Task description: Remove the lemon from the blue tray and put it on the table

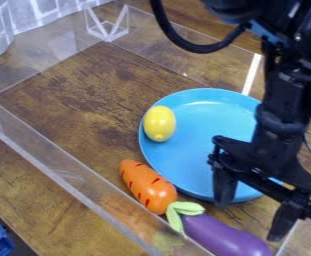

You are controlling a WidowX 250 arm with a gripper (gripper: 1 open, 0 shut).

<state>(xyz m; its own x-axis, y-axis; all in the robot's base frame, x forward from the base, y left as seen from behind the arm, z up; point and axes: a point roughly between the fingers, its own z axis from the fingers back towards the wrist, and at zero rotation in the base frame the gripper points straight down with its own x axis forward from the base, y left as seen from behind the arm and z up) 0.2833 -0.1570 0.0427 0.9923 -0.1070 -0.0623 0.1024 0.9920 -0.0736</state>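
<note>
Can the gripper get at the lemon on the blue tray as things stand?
Probably yes. The lemon sits exposed at the blue tray's left edge with nothing over it; the gripper, fingers open, hangs over the tray's opposite side, with the carrot off the tray.

black arm (281, 100), two-fingered tool (261, 195), black cable (198, 38)
</note>
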